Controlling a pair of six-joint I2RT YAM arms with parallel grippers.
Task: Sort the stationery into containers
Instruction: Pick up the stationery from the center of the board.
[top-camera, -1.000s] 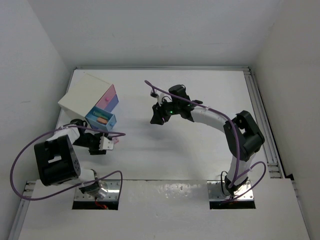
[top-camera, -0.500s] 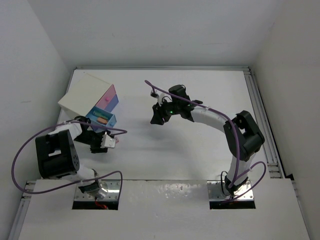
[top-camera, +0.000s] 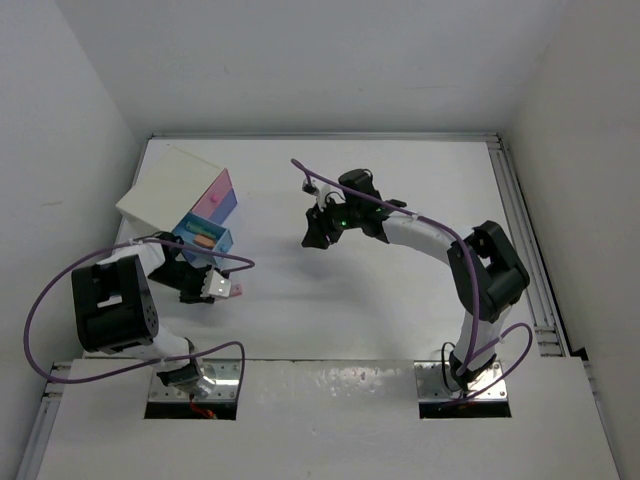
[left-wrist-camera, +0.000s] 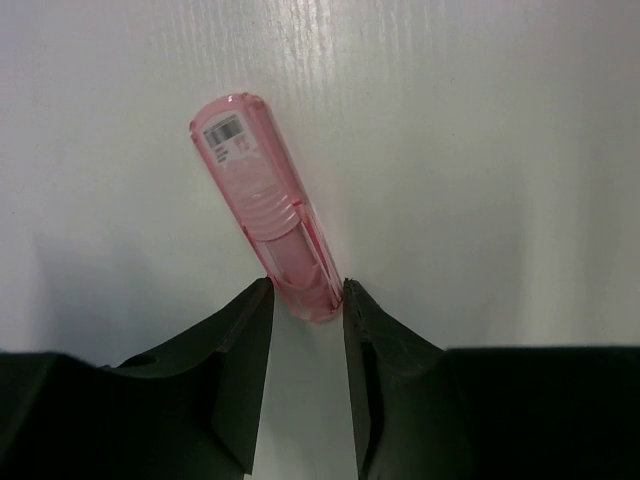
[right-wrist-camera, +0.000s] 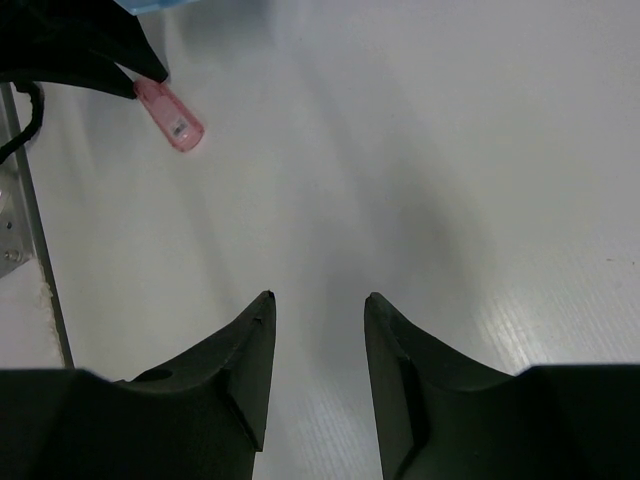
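Note:
My left gripper (left-wrist-camera: 305, 295) is shut on the near end of a short translucent pink marker piece (left-wrist-camera: 265, 205), which points away from it low over the white table. In the top view the gripper (top-camera: 222, 289) and the pink piece (top-camera: 239, 291) are just in front of the blue container (top-camera: 203, 238), which holds orange and green pieces. The pink container (top-camera: 215, 200) lies beside it. My right gripper (right-wrist-camera: 318, 298) is open and empty over the table's middle (top-camera: 313, 240). The pink piece also shows in the right wrist view (right-wrist-camera: 170, 115).
A white box (top-camera: 165, 188) stands at the far left against the two containers. Purple cables loop round both arms. A metal rail (right-wrist-camera: 20, 180) runs along the left edge of the right wrist view.
My left gripper has closed on the pink piece. The right arm has not moved.

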